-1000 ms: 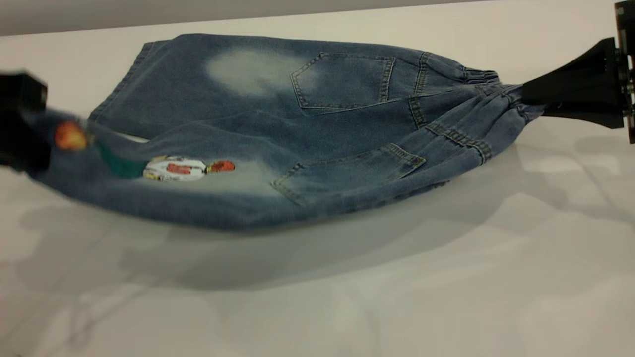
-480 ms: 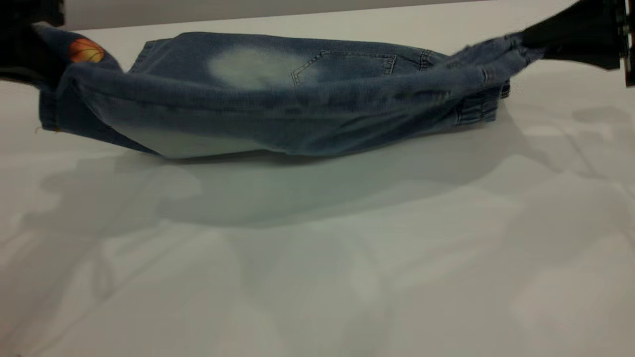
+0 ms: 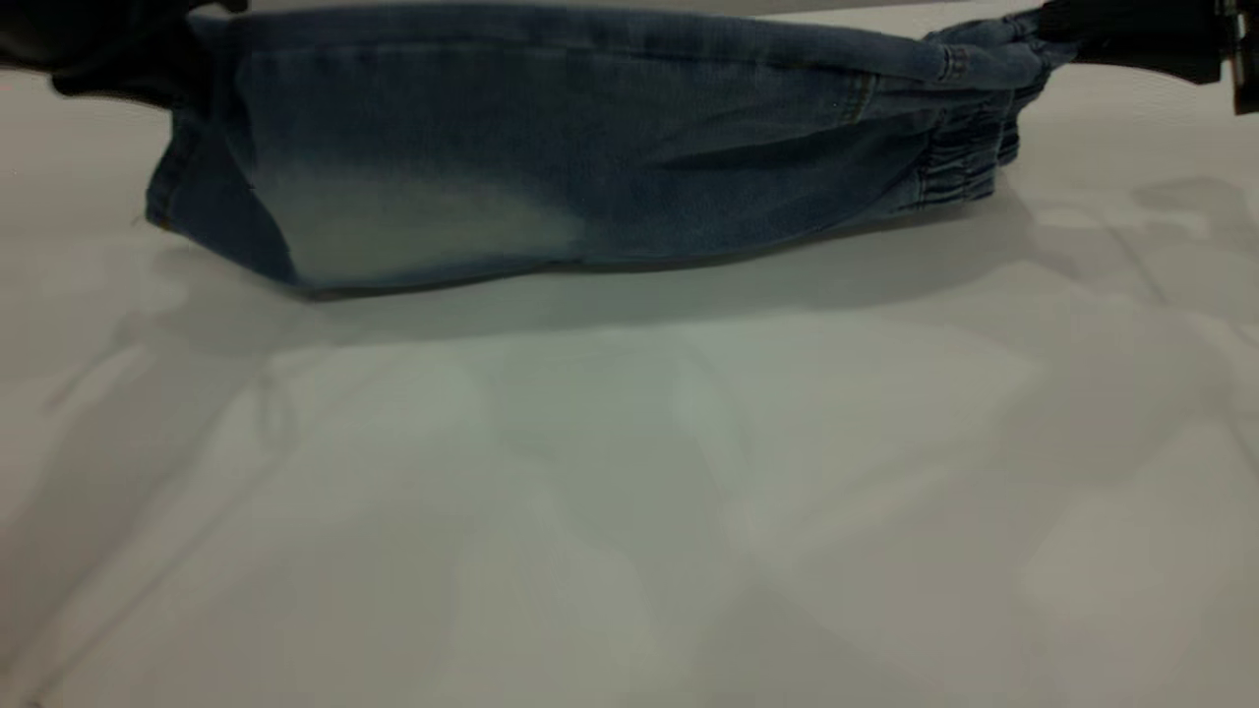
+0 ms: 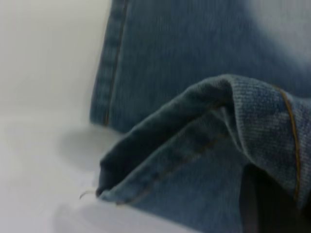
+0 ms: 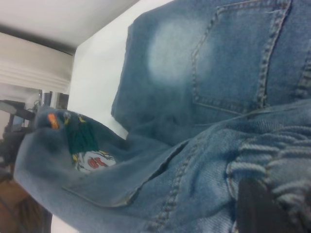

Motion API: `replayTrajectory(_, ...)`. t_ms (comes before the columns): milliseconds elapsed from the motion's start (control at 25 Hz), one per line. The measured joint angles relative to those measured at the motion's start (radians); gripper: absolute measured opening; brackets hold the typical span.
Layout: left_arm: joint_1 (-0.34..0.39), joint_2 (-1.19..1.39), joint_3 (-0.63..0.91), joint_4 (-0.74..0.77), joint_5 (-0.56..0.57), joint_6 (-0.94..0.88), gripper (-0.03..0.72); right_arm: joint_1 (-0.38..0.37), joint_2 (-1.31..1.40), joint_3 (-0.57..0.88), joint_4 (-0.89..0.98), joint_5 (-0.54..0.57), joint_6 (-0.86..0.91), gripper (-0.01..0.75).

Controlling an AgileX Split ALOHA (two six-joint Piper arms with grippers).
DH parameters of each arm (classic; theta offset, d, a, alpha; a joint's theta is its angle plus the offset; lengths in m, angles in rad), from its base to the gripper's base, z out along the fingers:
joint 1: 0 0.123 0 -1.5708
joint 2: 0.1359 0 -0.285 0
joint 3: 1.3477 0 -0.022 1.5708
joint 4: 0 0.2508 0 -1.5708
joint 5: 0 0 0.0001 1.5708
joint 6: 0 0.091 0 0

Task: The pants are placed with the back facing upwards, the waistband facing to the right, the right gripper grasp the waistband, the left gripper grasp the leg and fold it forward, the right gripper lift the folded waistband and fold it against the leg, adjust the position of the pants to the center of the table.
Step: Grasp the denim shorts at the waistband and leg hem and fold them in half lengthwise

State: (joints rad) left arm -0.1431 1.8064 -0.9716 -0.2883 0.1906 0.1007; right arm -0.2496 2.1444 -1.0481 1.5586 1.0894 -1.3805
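2 tools hold 1 pants [image 3: 590, 177] aloft: right tool [image 3: 1057, 25] pinching waistband [image 3: 969, 147], left tool [image 3: 148, 59] seemingly clamping leg [image 5: 87, 150].

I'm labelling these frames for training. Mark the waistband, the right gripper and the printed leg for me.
waistband [image 3: 969, 162]: exterior view, on the gathered elastic at the pants' right end.
right gripper [image 3: 1057, 25]: exterior view, at its black tip, clamped on the waistband.
leg [image 5: 90, 158]: right wrist view, on the player print.
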Motion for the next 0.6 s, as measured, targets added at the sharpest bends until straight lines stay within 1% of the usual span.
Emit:
replayTrajectory(160,0.000,0.064,-0.114,0.000,0.039,0.026,0.069,0.000,0.053,-0.047,0.000,-0.004,0.009,0.039)
replayTrajectory(480,0.000,0.210,-0.304,0.000,0.047,0.063,0.069,0.001,0.123,-0.157,0.000,0.001,0.015,0.039)
replayTrajectory(600,0.000,0.262,-0.355,0.000,0.043,0.078,0.069,0.001,0.144,-0.188,0.003,-0.017,0.015,0.039)
